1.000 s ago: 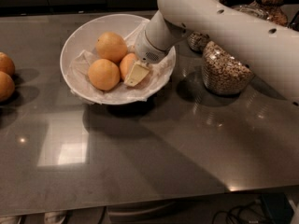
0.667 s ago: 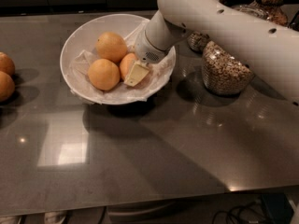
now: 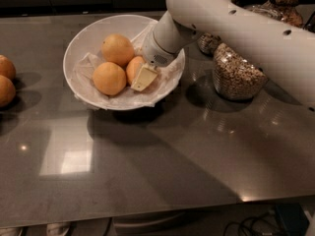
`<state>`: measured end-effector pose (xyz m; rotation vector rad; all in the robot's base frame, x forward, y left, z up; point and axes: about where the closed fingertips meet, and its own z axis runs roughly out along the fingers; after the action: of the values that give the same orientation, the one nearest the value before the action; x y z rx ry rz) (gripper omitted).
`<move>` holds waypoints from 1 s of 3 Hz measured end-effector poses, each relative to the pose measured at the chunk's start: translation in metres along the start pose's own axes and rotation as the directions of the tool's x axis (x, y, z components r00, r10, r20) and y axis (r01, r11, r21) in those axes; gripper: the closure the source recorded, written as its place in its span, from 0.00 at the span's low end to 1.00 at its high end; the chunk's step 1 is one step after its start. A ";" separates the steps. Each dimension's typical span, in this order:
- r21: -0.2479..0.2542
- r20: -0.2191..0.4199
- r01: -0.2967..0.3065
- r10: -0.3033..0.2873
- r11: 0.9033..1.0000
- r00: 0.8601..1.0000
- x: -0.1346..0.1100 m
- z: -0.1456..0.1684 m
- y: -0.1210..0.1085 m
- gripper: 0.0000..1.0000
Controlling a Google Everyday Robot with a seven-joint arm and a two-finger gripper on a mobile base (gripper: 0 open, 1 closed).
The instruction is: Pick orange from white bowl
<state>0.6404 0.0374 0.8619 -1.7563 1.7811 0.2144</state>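
The white bowl [image 3: 78,43], lined with crumpled white paper, stands on the dark table at the back left of centre. It holds two paler round fruits [image 3: 117,49] [image 3: 109,78] and the deeper orange [image 3: 133,68] to their right. My gripper [image 3: 139,76] reaches down into the bowl from the right. It is closed on the orange, with one pale finger [image 3: 144,78] pressed on the fruit's right side. The other finger is hidden behind the wrist. The orange rests in the bowl, half covered by the gripper.
Two more oranges [image 3: 6,67] [image 3: 5,90] lie on the table at the left edge. A glass jar of grains [image 3: 238,76] stands right of the bowl under my arm. More jars [image 3: 209,43] [image 3: 281,11] stand behind it.
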 end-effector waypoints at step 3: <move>0.037 0.111 0.005 -0.009 0.999 0.994 -0.018 -0.044 0.006 1.00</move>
<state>0.6198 0.0298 0.9049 -1.6917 1.6896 0.2698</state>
